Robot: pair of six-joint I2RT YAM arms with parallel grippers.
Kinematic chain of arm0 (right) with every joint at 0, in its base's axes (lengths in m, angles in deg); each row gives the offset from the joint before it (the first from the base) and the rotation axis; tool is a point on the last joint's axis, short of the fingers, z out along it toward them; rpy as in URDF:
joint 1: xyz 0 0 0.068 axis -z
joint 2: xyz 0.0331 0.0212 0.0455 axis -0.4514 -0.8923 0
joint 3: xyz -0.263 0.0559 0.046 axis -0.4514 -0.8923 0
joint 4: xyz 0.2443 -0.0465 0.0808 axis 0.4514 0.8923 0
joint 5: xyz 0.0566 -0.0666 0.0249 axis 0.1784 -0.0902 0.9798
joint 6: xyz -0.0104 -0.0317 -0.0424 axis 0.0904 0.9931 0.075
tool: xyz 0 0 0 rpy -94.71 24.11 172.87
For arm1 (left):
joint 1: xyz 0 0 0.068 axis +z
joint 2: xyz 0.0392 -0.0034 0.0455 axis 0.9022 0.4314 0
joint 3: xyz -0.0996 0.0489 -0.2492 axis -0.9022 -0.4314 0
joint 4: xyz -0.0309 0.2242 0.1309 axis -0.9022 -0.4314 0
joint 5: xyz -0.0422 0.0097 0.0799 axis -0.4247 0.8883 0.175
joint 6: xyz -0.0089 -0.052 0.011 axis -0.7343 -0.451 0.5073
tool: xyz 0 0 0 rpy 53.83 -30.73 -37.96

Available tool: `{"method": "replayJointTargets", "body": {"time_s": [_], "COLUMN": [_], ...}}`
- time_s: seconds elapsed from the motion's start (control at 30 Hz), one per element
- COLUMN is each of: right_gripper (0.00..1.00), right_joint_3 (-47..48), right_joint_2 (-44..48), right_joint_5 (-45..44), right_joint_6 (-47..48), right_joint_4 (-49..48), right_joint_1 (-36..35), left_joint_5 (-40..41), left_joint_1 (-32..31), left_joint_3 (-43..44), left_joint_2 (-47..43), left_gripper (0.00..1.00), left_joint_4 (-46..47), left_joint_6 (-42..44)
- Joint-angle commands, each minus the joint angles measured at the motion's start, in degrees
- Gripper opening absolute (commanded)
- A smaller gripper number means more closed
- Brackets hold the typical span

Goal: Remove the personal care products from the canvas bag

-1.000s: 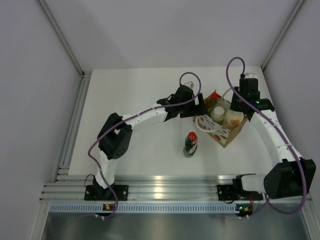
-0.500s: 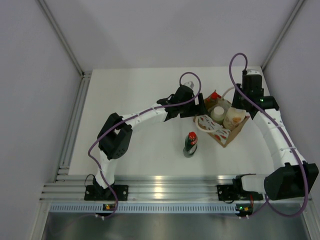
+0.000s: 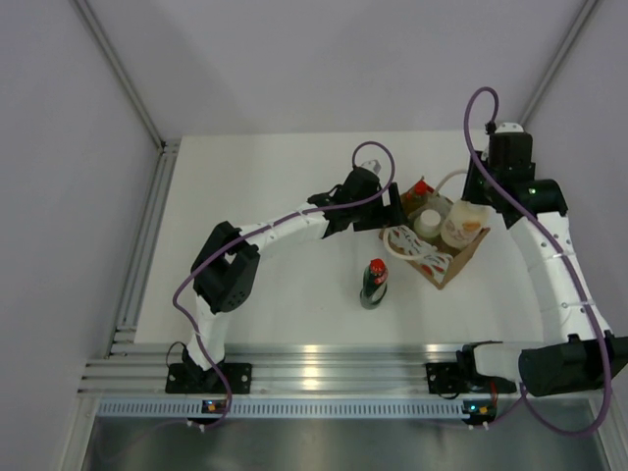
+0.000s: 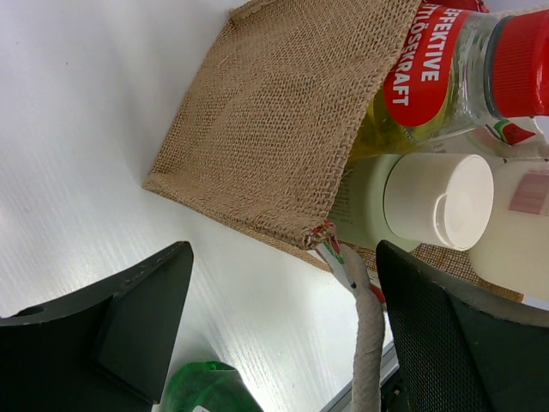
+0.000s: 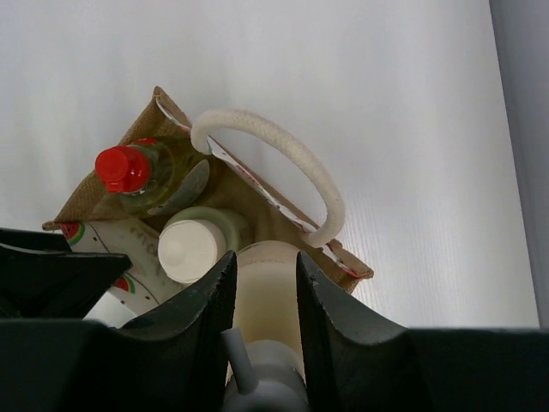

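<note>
The canvas bag (image 3: 444, 263) stands at the table's right, tan with a red-and-white side and rope handles (image 5: 283, 154). My right gripper (image 3: 467, 209) is shut on the cream bottle (image 3: 461, 226) with the orange label and holds it partly raised above the bag's back right corner; its fingers clamp the bottle's top. The yellow bottle with red cap (image 5: 137, 172) and the pale grey-white cylinder (image 5: 193, 249) stand inside the bag. The dark green bottle with red cap (image 3: 374, 283) stands on the table, left of the bag. My left gripper (image 3: 391, 208) is open at the bag's left corner (image 4: 283, 112), one rope handle (image 4: 369, 335) between its jaws.
White table (image 3: 275, 196) with grey walls behind and at both sides. A metal rail (image 3: 324, 371) runs along the near edge by the arm bases. The green bottle's base (image 4: 202, 390) shows just below my left gripper's fingers.
My right gripper has moved up and back to the right with the cream bottle, drawing it up out of the bag. The left arm, bag and green bottle have not moved.
</note>
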Motion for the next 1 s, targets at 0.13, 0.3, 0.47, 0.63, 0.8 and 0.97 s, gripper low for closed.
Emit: {"method": "replayJointTargets", "body": {"time_s": [0.13,0.3,0.47,0.63,0.8,0.97], "right_gripper": [0.0,0.0,0.0,0.0,0.0,0.0], "right_joint_3": [9.84,13.27,15.64,12.75,7.83,1.07], "right_joint_2": [3.83,3.74,4.26,7.07,11.73,16.12], "right_joint_5": [-0.31,-1.63,-3.91,-7.17,-11.21,-11.74], "right_joint_6": [1.01,1.19,1.19,0.23,-1.97,-3.55], "right_joint_4": [2.22,4.24,6.17,6.44,5.74,4.16], "right_joint_1": [0.83,0.83,0.83,0.92,0.92,1.71], "left_joint_5": [0.49,0.49,0.4,0.31,0.75,0.76], "left_joint_1": [-0.11,-0.2,-0.2,-0.19,-0.11,-0.11], "left_joint_3": [1.01,0.92,0.83,0.66,0.22,-0.22], "left_joint_2": [-0.16,0.1,0.63,0.54,0.02,-0.51], "left_gripper": [0.91,0.91,0.91,0.91,0.91,0.91], "left_joint_4": [1.77,1.77,1.77,1.77,1.77,1.77], "left_joint_6": [-0.04,-0.21,-0.3,-0.3,0.05,0.14]}}
